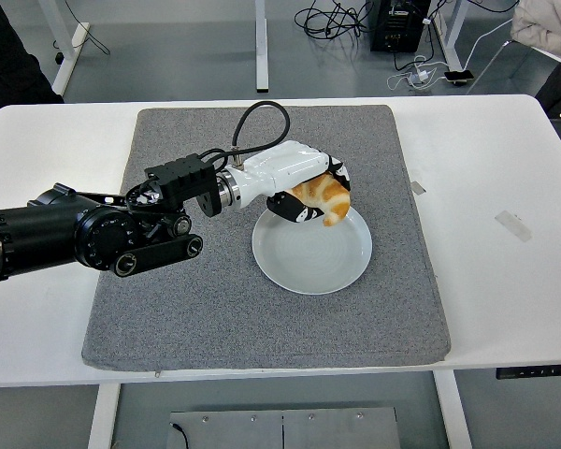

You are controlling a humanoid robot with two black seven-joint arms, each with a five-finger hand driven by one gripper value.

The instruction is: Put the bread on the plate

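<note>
I am looking down from a high camera at a white worktop (486, 271) covered in the middle by a grey felt mat (187, 309). My left arm reaches in from the left edge, black along its length and ending in a white-shelled left robot hand (304, 185), whose fingers (299, 210) are curled and clamped on the bread (323, 196), a small orange-brown piece with paler stripes. The bread hangs above the far rim of the pale round plate (311, 254), which sits on the mat near its centre; I cannot tell whether the bread touches the plate, but it looks lifted clear. The right arm is not in view. A black cable (252, 122) loops up from the wrist. I judge the task to be near its end: the bread needs lowering and releasing. The risks I see come from position. The bread is over the far part of the plate, not its middle, so if I let go here it may land on the rim and roll off onto the mat. Dropping it from a height could make it bounce out. Coming down too hard, the dark fingers under the bread could press the rim and tip or push the plate. The bread might also cling to the fingers on release.
</note>
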